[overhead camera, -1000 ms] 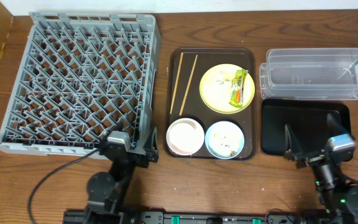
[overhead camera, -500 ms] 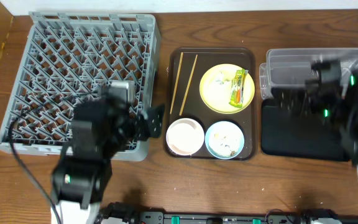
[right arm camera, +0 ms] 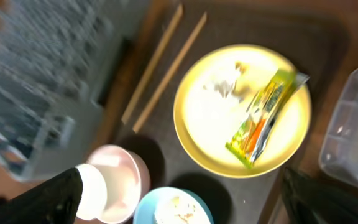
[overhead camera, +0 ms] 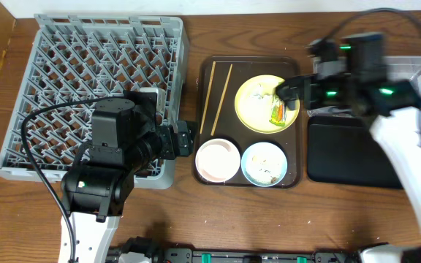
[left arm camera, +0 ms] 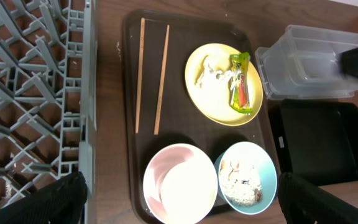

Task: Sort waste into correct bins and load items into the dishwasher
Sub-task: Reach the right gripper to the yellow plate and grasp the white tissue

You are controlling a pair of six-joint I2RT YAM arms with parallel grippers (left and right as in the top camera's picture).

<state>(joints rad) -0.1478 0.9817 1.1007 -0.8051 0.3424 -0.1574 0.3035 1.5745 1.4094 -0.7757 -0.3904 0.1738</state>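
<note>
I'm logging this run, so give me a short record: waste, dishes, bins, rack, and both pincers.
waste: green-and-yellow snack wrapper and whitish crumbs on the round pale yellow plate; more crumbs in the light blue bowl
dishes: plate, blue bowl, white-pinkish bowl and two wooden chopsticks on the dark brown tray
bins: clear plastic tub and black tray, both empty
rack: grey pegged dish rack, no dishes
left pincer: open, beside rack
right pincer: open, above plate
</note>
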